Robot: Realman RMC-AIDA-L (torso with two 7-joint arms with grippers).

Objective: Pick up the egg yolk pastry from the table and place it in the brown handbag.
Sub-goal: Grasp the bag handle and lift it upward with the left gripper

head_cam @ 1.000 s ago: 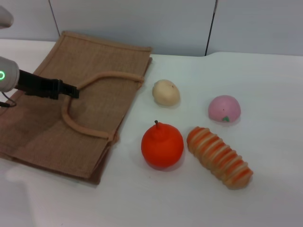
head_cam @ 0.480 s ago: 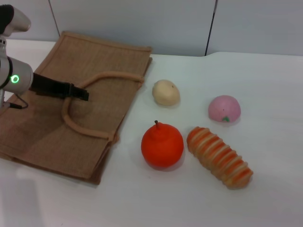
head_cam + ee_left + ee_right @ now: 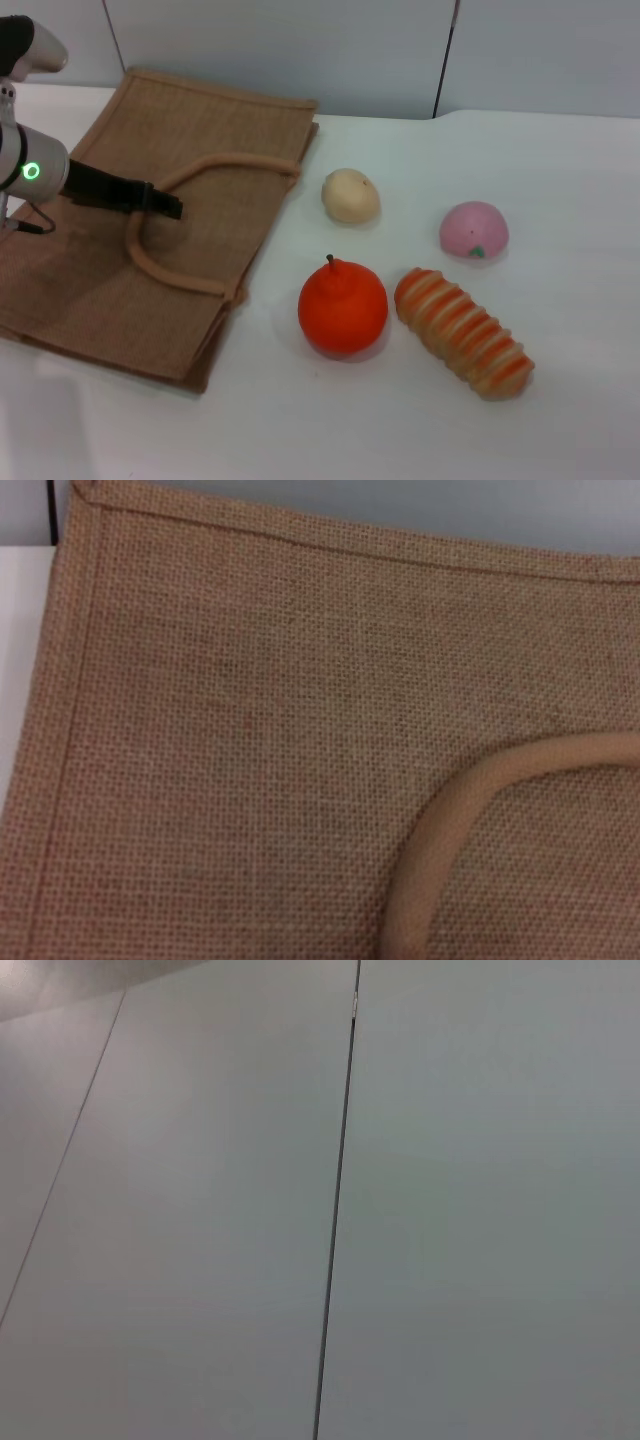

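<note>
Currently the left gripper (image 3: 168, 205) sits over the brown handbag (image 3: 110, 290), a large flat tan burlap tote lying on the white table (image 3: 560, 180). Its tip is right at the upper rolled loop handle (image 3: 215, 165), near where the loop curves round. Can't tell whether the fingers are spread or closed, or whether they have the handle; the dark tip reads as one block from the head view, and the left wrist view shows only burlap weave and a curve of the handle.

Right gripper is not in the head view; its wrist camera faces a blank wall panel, so it looks parked away from the bag.

Egg yolk pastry (image 3: 351, 195), the small pale cream-yellow ball with a brown speck, is on the table just beside the handbag's right edge, untouched. Orange round fruit (image 3: 342, 306) sits nearer the robot than the pastry, also off the bag's right edge. Pink dome-shaped bun (image 3: 473, 229) and orange-striped long bread (image 3: 463, 331) are farther right of the bag, well apart from it.

My read: the bag is being opened or held first; the pick has not started.

Risks:
- Bag lies flat, mouth closed. If the handle lift doesn't part the two layers, the pastry lands on top of the burlap, not inside.
- Handle is a smooth roll; a shallow pinch could slip off.
- Dragging the handle could slide the whole bag into the pastry and roll it.
- Pastry is round and probably soft; an off-centre grasp could squirt it toward the fruit.
</note>
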